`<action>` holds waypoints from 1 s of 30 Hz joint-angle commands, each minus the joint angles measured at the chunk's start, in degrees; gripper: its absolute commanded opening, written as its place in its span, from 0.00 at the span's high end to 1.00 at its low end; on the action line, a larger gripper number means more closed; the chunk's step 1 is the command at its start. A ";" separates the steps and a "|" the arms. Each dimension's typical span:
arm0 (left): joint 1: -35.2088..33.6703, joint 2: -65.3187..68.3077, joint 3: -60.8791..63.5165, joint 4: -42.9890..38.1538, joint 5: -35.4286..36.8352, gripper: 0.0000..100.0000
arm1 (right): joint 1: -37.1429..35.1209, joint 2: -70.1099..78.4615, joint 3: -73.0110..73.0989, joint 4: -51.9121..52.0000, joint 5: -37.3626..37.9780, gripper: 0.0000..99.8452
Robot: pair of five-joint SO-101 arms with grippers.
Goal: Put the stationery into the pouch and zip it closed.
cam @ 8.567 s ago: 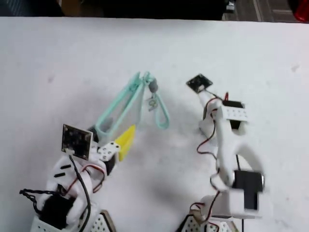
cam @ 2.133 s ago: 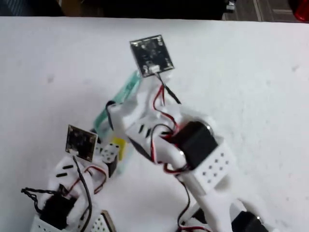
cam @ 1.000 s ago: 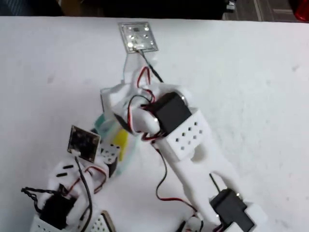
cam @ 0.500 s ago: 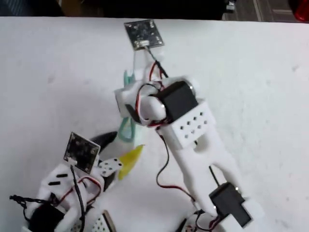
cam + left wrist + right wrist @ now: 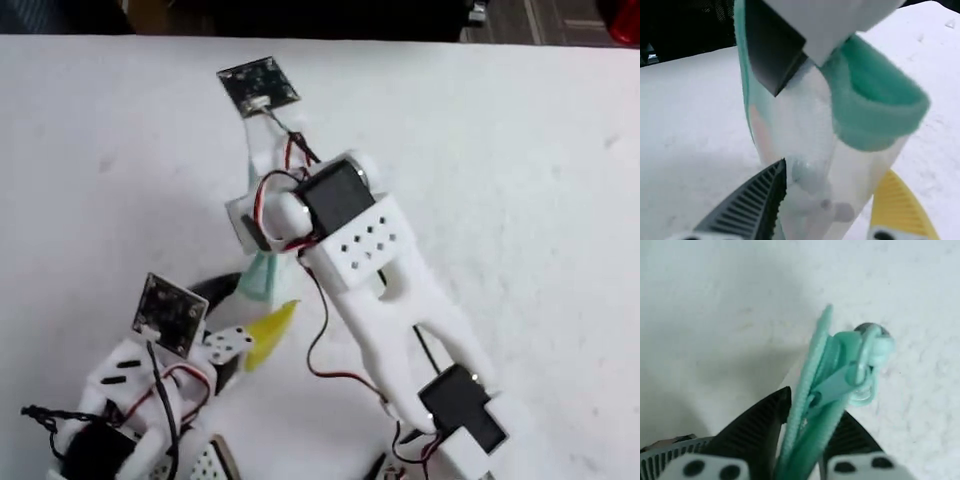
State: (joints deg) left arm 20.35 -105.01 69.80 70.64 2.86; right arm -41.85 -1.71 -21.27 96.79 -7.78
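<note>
Mint-trimmed translucent pouch (image 5: pixel 816 365) clamped in right end effector (image 5: pixel 812 410); left end effector (image 5: pixel 835 176) spread wide.

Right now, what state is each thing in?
pouch, gripped along its zipper side.
zipper pull, at the zipper's end; closed or not, cannot tell.
right end effector, shut on the pouch.
left end effector, open, straddling the pouch.
</note>
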 commanded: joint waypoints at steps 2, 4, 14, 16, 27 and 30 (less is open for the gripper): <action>-8.04 0.04 -5.80 -1.93 -0.18 0.72 | 8.40 -0.04 -4.13 1.36 7.74 0.98; -10.42 0.04 -6.51 -1.93 -0.18 0.72 | 13.05 0.04 -8.09 1.36 13.80 0.98; -16.04 0.04 -1.23 -9.93 -0.18 0.72 | 21.67 -0.84 -27.96 1.71 43.69 0.98; -17.01 0.04 0.97 -12.84 -0.18 0.72 | 19.56 -2.51 -25.41 1.80 48.97 0.98; -22.20 0.13 2.99 -16.26 8.44 0.72 | 11.03 -20.70 20.92 1.54 75.96 0.98; -22.11 0.13 2.99 -16.26 8.44 0.72 | 12.00 -27.56 29.80 1.54 76.31 0.98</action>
State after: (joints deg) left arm -1.19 -104.75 73.14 56.04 10.15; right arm -30.86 -23.96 0.26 97.58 66.95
